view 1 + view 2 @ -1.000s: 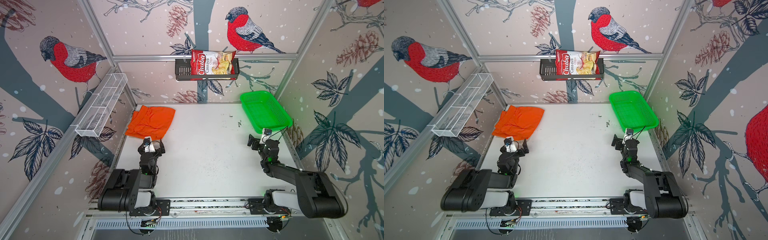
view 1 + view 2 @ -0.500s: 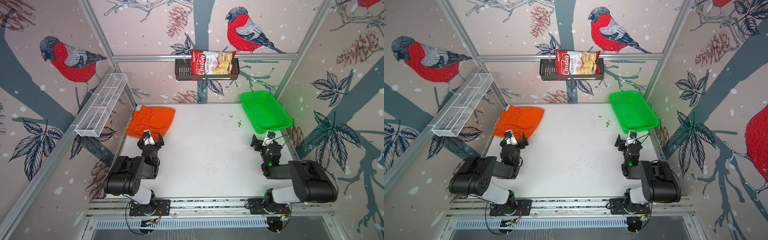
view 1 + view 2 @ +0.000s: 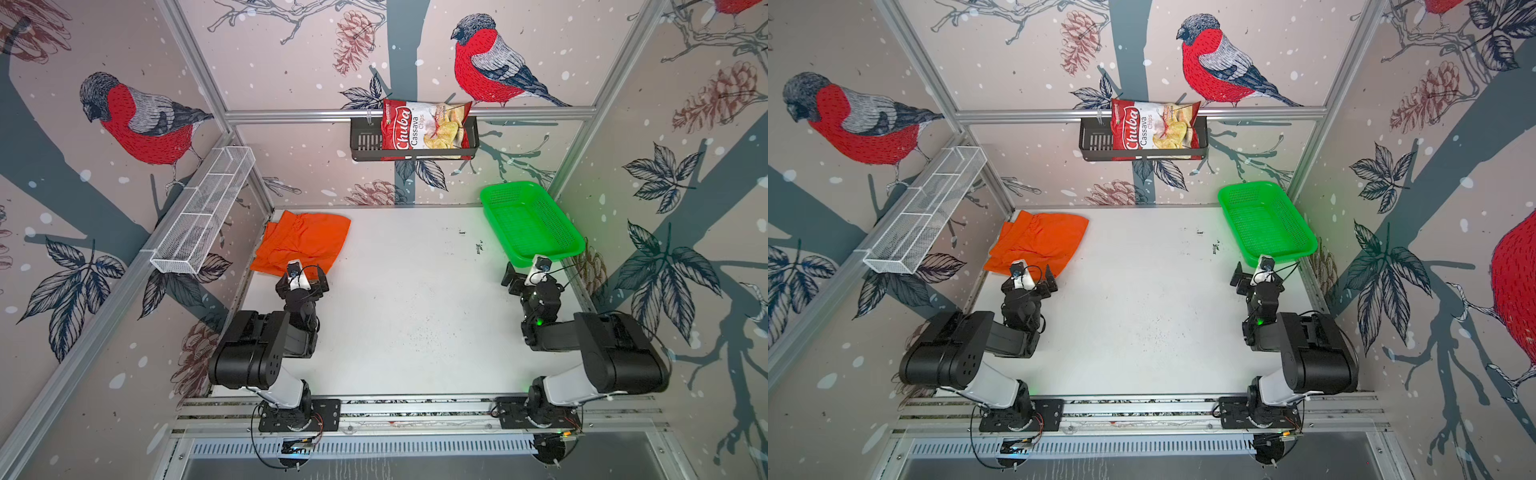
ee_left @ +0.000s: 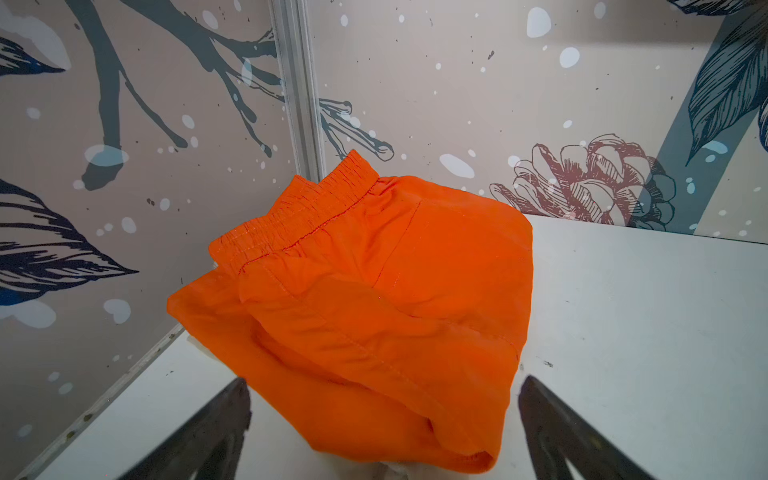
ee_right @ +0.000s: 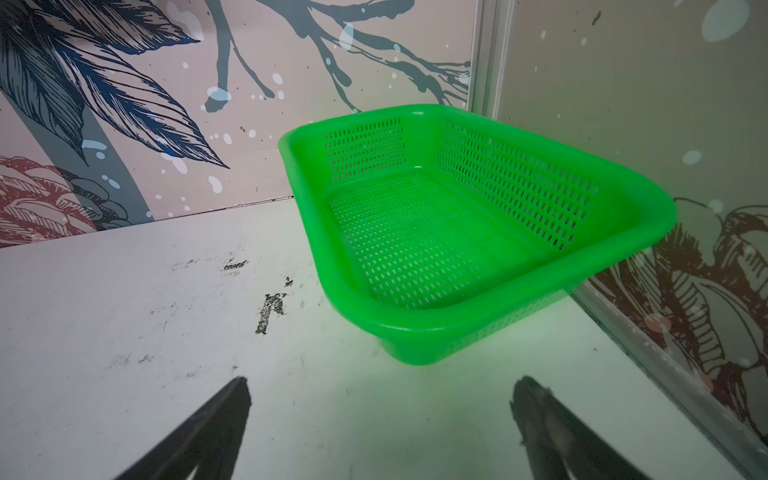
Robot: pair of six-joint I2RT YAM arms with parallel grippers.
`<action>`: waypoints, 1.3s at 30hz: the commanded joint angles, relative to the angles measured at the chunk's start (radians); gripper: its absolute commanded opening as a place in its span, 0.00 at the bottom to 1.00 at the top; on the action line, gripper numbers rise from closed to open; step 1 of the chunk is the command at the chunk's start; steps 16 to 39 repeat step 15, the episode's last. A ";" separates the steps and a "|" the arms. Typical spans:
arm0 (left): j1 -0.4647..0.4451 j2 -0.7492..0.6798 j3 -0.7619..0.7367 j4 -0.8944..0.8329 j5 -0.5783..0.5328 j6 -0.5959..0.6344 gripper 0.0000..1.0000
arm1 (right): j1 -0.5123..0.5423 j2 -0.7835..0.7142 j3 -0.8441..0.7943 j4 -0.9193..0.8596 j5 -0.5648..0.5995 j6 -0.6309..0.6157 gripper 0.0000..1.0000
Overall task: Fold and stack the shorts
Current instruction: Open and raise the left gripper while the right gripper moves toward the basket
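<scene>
The orange shorts (image 3: 303, 241) lie folded in the table's back left corner, in both top views (image 3: 1038, 241). The gathered waistband points at the corner post. In the left wrist view the orange shorts (image 4: 374, 299) fill the middle, and a pale sliver of cloth shows under their near hem. My left gripper (image 3: 300, 281) is open just in front of that hem, and the hem lies on the table, lower than its raised fingers (image 4: 384, 382). My right gripper (image 3: 534, 276) is open over bare table, just short of the green basket, with nothing in it (image 5: 382, 380).
A green mesh basket (image 3: 540, 259) stands empty at the back right, its near corner (image 5: 415, 328) close to my right gripper. A black rack holding a chips bag (image 3: 424, 129) hangs on the back wall. A white wire shelf (image 3: 203, 216) is fixed to the left wall.
Both arms have shifted a little, elbows moving forward. The grippers have kept nearly the same spots and stayed open. The orange shorts have not moved.
</scene>
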 commanded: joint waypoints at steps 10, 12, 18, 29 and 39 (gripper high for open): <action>-0.002 0.006 0.022 -0.008 0.064 0.035 0.99 | 0.000 -0.001 0.006 0.003 0.016 0.016 0.99; -0.002 0.003 0.017 -0.002 0.063 0.037 0.99 | -0.001 -0.001 0.006 0.003 0.017 0.016 0.99; -0.002 0.003 0.016 -0.002 0.064 0.036 0.99 | 0.000 -0.002 0.006 0.003 0.017 0.016 0.99; -0.002 0.003 0.016 -0.002 0.064 0.036 0.99 | 0.000 -0.002 0.006 0.003 0.017 0.016 0.99; -0.002 0.003 0.016 -0.002 0.064 0.036 0.99 | 0.000 -0.002 0.006 0.003 0.017 0.016 0.99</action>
